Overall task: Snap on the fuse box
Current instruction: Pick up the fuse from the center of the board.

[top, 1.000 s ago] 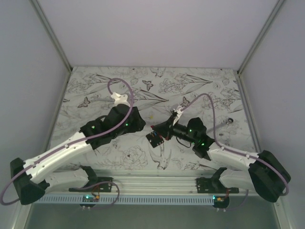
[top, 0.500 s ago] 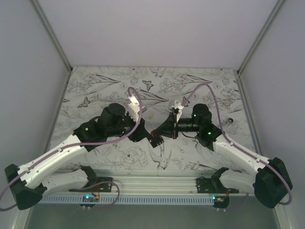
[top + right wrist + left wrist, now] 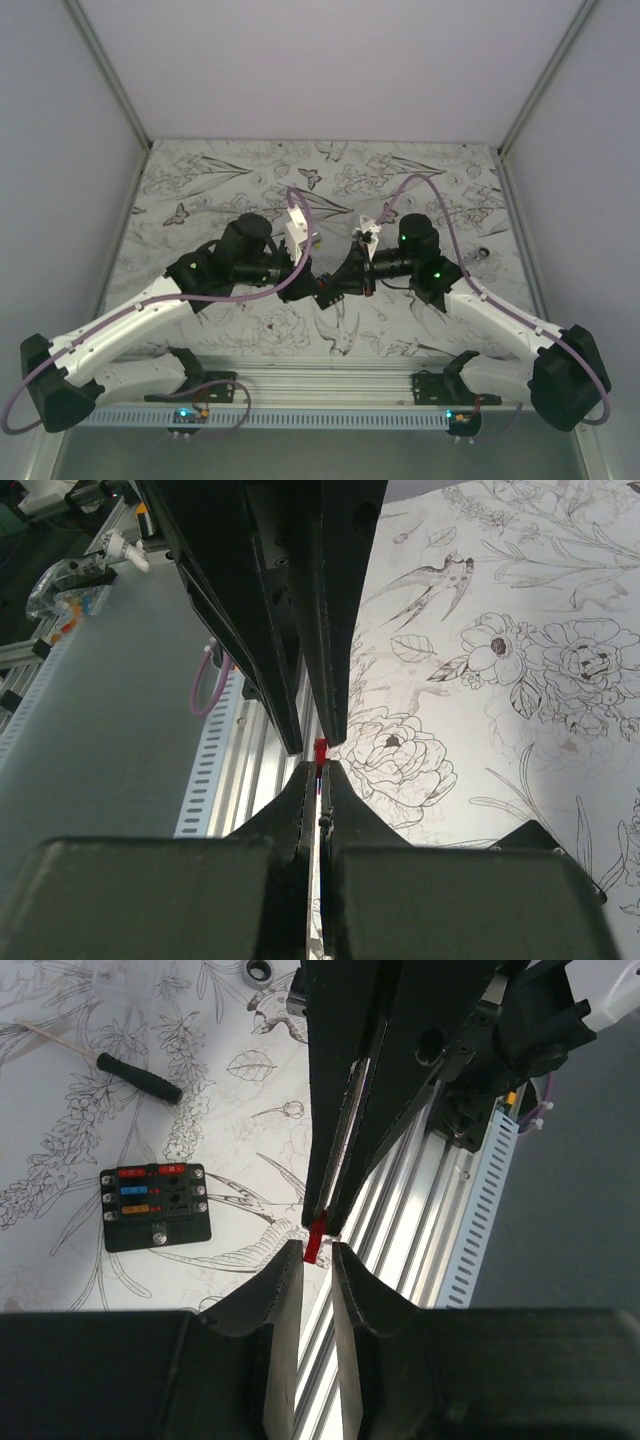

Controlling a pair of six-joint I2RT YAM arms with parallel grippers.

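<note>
From above, the left pincer (image 3: 320,291) and the right pincer (image 3: 337,288) are meeting tip to tip over the bench (image 3: 200,180).

In the left wrist view, the left pincer is closing, fingers slightly apart. Just ahead of its tips, the right pincer is clenching a small red fuse (image 3: 314,1243). The fuse box (image 3: 155,1207) is lying flat on the bench, left of those tips and apart from both.

In the right wrist view, the right pincer (image 3: 319,770) is gripping the red fuse, with the left pincer's tips directly ahead.
</note>
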